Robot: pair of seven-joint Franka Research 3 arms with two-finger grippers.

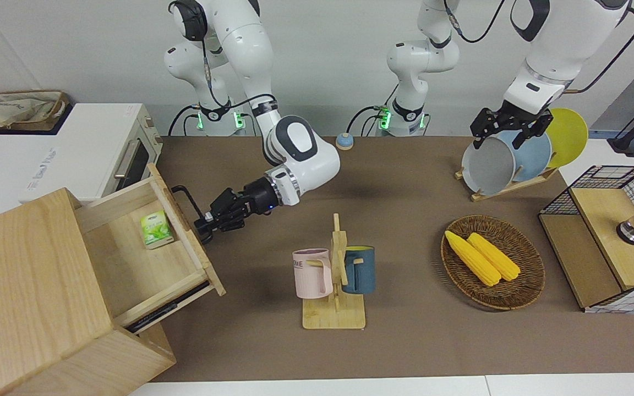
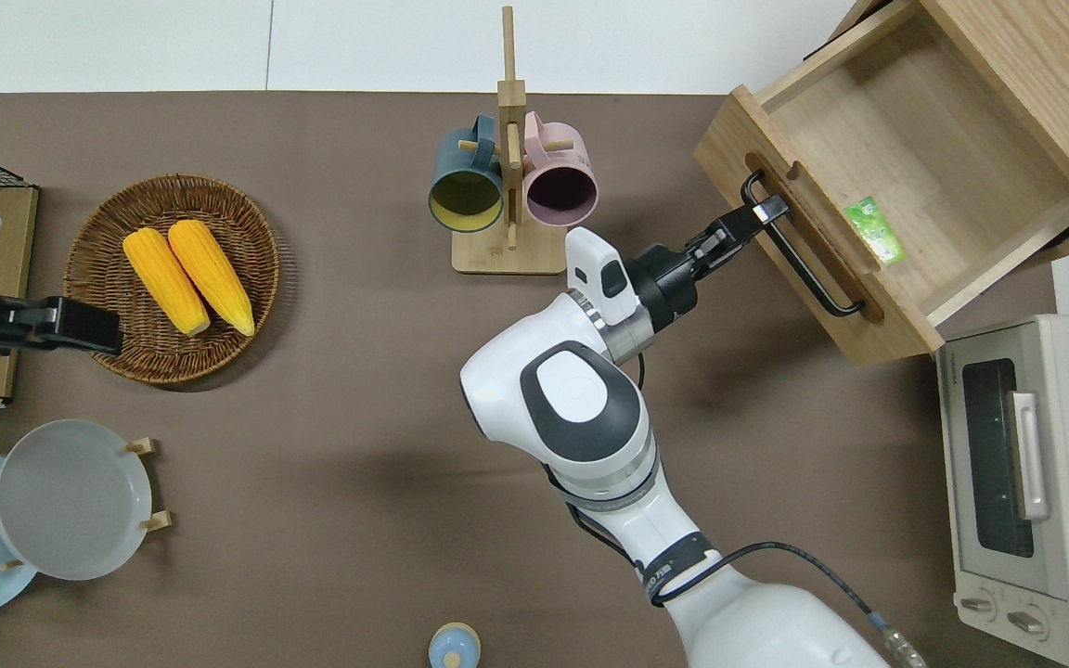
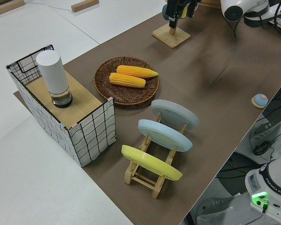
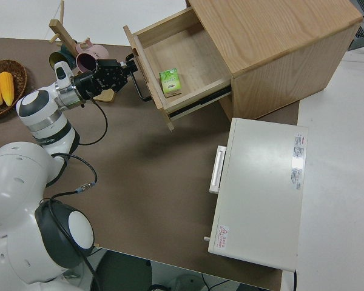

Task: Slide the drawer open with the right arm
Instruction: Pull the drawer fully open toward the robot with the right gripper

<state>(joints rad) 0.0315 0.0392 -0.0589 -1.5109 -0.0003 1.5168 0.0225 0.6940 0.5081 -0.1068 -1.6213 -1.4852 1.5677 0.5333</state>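
Note:
The pale-wood drawer [image 1: 130,258] [image 2: 943,158] [image 4: 170,54] stands pulled well out of the light-wood cabinet [image 1: 25,275] [image 2: 1054,65] at the right arm's end of the table. A small green packet [image 2: 873,230] lies inside it. My right gripper [image 1: 202,223] [image 2: 762,215] [image 4: 128,66] is shut on the end of the drawer's black bar handle [image 1: 195,206] [image 2: 817,274] that lies farther from the robots. The right arm reaches low over the table, a blue light on its wrist. The left arm is parked.
A white toaster oven [image 1: 91,148] [image 2: 1026,482] stands beside the cabinet, nearer to the robots. A mug rack [image 1: 336,275] [image 2: 508,186] with two mugs stands close to the right arm. A corn basket [image 1: 537,275], a plate rack [image 1: 507,157] and a wire-grid box [image 1: 603,247] sit toward the left arm's end.

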